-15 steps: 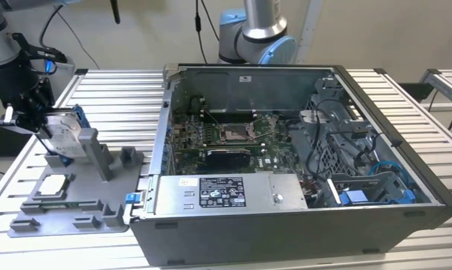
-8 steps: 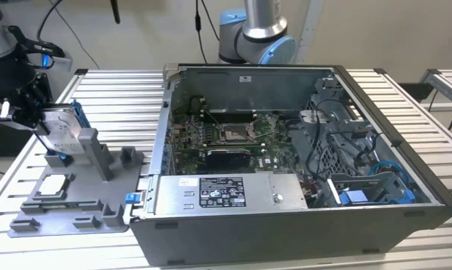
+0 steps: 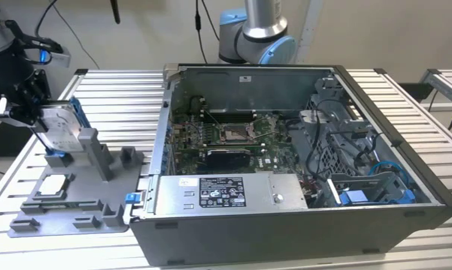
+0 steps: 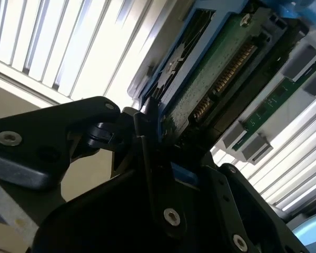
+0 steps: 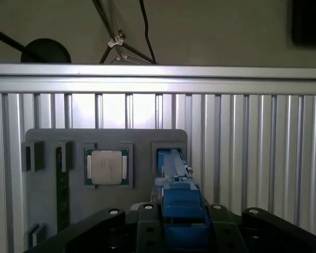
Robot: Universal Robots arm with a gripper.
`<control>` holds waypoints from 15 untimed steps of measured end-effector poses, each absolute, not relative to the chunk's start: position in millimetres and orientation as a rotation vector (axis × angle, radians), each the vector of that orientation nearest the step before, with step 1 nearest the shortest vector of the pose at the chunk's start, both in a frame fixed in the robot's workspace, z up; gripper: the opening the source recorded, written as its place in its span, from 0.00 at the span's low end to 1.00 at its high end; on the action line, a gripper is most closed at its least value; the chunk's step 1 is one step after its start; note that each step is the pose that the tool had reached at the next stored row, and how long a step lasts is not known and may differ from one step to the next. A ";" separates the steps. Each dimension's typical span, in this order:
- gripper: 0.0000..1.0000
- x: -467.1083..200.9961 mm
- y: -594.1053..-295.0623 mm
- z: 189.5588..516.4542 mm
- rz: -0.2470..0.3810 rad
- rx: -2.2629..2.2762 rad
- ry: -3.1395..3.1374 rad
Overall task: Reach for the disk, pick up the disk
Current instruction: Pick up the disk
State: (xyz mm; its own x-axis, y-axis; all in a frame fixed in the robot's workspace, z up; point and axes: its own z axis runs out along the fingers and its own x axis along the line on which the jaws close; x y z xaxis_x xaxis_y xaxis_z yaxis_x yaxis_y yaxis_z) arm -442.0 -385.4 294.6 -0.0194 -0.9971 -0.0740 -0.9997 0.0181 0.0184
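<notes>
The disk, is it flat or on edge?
On edge, slightly tilted: the disk stands at the grey holder, with the gripper shut on it.

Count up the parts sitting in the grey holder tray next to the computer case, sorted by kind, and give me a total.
Disk in blue bracket: 1
Square silver chip: 1
Green memory stick: 1
Total in the grey tray: 3

Disk (image 3: 58, 125) silver-grey, blue-framed, green underside; claw (image 3: 36, 115) black; fixture (image 3: 75, 197) grey; table (image 3: 113, 95) ribbed silver.
</notes>
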 end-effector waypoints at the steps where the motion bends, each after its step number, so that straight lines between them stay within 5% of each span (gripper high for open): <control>1: 0.00 -442.0 -385.4 295.8 0.101 -2.171 2.213; 15: 0.00 -442.0 -385.4 314.9 0.101 -2.171 2.213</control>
